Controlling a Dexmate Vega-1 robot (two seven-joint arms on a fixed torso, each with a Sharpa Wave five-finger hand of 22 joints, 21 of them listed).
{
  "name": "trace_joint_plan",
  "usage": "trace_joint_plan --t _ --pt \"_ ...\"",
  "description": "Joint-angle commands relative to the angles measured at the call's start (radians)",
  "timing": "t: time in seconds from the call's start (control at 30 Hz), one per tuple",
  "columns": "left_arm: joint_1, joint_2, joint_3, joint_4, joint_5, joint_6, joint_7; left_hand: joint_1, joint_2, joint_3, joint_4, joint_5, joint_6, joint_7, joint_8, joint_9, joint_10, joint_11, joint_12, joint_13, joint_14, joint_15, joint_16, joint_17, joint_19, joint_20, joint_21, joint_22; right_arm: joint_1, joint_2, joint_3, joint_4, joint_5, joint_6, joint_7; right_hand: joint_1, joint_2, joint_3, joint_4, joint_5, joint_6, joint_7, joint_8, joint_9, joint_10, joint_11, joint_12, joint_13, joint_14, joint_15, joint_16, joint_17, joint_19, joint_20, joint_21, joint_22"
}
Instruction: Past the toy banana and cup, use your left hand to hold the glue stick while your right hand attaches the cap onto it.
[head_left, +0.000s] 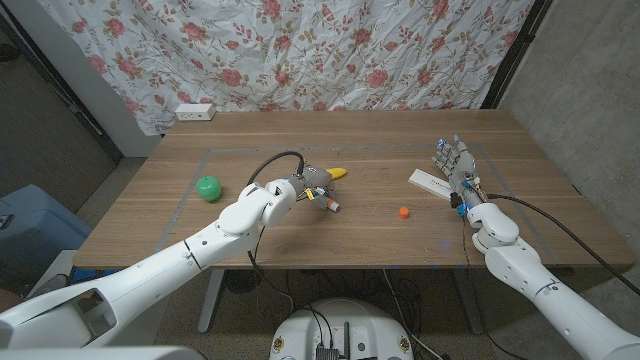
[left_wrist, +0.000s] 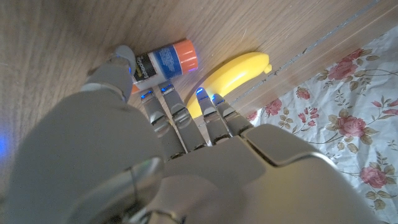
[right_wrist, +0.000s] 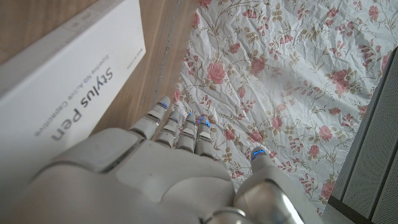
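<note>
Head view: left hand (head_left: 303, 187) out over mid-table, just beside toy banana (head_left: 335, 173), with glue stick (head_left: 328, 204) lying on the wood at its fingertips. Green cup (head_left: 207, 188) well apart toward the robot's left. Orange cap (head_left: 404, 212) alone on the table (head_left: 380, 140), between the two hands and touched by neither. Right hand (head_left: 457, 164) upright at the far right, fingers apart and holding nothing, just beside a white box (head_left: 431, 182).

Left wrist view: left hand (left_wrist: 168, 155) seen from behind, fingers (left_wrist: 177, 115) partly bent, closing toward the glue stick, not curled round anything. Thumb tip close against one end of glue stick (left_wrist: 163, 61); cannot tell whether touching or just short. Glue stick flat on its side, orange end away from the thumb, nothing wrapped about its body. Counts as a partly closed hand, closing on the glue stick.

Right wrist view: right hand (right_wrist: 155, 168) with fingers extended and spread, empty, beside the white box (right_wrist: 68, 87) marked "Stylus Pen", flowered cloth (right_wrist: 280, 74) beyond. No cap near it.

Progress, as a judgement: early. Reach to the glue stick about made; grasp not yet closed, stick not yet lifted. Left to do: close round the stick and raise it, fetch the cap with the right hand, bring both together and press the cap on.
</note>
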Motion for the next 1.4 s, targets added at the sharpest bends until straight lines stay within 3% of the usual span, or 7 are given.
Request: trace_joint_plan --t 0.03,0.5,1.4 --pt "-0.002 -0.002 0.009 0.011 0.010 0.010 0.038 0.011 0.017 -0.006 -0.002 0.002 0.044 0.014 0.005 0.003 0.032 -0.001 0.008 0.005 0.013 -0.143 -0.001 0.003 0.008 -0.029 -0.003 0.002 -0.001 0.005 0.001 0.002 -0.001 0.003 -0.005 -0.003 0.040 0.003 0.009 0.004 0.007 0.001 0.009 0.002 0.005 -0.002 0.007 0.002 0.004 0.000 0.003 -0.001 -0.001 0.002 0.005 0.003" --pt "-0.001 0.014 -0.003 -0.009 0.015 0.008 0.050 0.009 0.029 -0.020 0.003 0.000 0.094 0.036 0.006 0.005 0.104 0.001 0.016 0.006 0.031 -0.142 0.002 0.004 0.017 -0.032 -0.001 0.001 -0.005 0.003 0.002 -0.003 -0.002 0.005 -0.006 -0.002 0.040 0.007 0.012 0.006 0.009 0.001 0.009 0.003 0.007 -0.002 0.008 0.002 0.004 -0.001 0.003 -0.003 0.000 0.001 0.005 0.003" --pt "-0.003 0.030 -0.046 -0.041 0.015 -0.004 0.075 0.007 0.045 -0.029 0.005 -0.001 0.112 0.047 -0.007 0.004 0.166 0.000 0.020 0.007 0.049 -0.146 0.003 0.005 0.014 -0.039 -0.003 0.001 -0.019 -0.022 -0.005 -0.048 -0.019 -0.019 -0.012 0.001 0.040 0.016 0.014 0.008 0.009 -0.001 0.007 0.003 0.005 -0.001 0.008 0.002 0.003 0.000 0.002 -0.008 -0.001 0.000 0.005 0.003"
